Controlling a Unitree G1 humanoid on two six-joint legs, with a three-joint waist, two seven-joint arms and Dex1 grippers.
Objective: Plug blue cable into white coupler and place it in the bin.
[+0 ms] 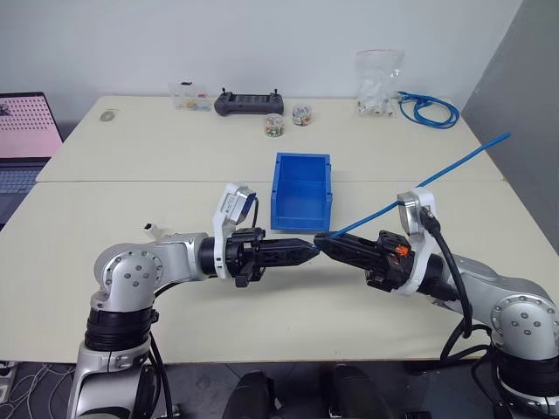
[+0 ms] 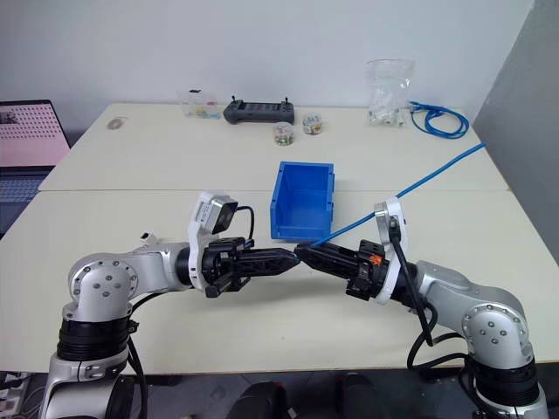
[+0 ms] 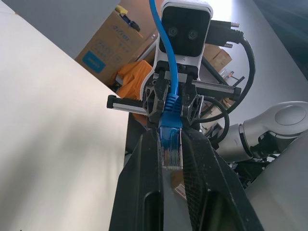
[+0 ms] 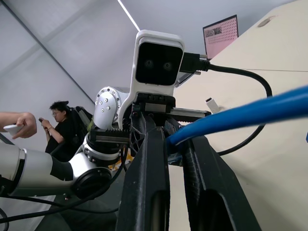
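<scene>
Just above the near half of the desk (image 1: pixel 105 218), the two tools meet tip to tip, both pointing roughly level toward each other. The left tool (image 1: pixel 307 247) has its black fingers drawn together; what it holds cannot be made out from the head views, and the white coupler cannot be picked out. In the left wrist view the clear plug end of the blue cable (image 3: pixel 171 144) sits between those fingers. The right tool (image 1: pixel 325 241) is clamped on the blue cable just behind the plug — from there the strand runs up and away to the right, past the desk's right edge. The bin (image 1: pixel 301 189) stands on the desk just beyond the meeting tools, near the middle. On the far half lie a looped bundle of blue cable (image 1: pixel 430 110), a clear bag of white parts (image 1: pixel 377 85), a black controller (image 1: pixel 249 104) and two small jars (image 1: pixel 288 120). A laptop (image 1: pixel 26 140) sits at the far left — its screen is lit pink.
</scene>
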